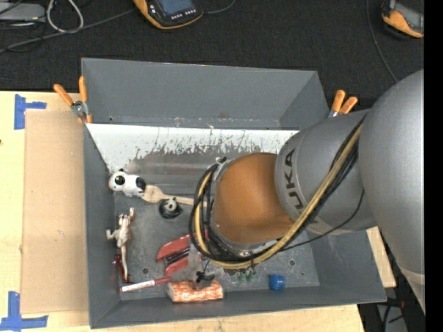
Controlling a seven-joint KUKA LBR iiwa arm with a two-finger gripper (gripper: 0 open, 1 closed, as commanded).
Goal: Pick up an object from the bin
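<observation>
Arm shows "UKA" on its grey shell, rest of the logo's hidden. Gripper is low at the bottom middle of the bin, right by a red clip and an orange bar. Can't tell if it's apart or together. Blue cap sits to the right.

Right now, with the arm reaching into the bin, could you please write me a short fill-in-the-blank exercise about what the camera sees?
1. In the bin, the small cap near the lower wall in the view is ____ in colour.
2. The white-and-black toy lies in the ____ half of the bin, as the camera sees it.
3. The rounded cover on the arm's wrist is ____ in colour.

Missing words: blue; left; orange.
</observation>
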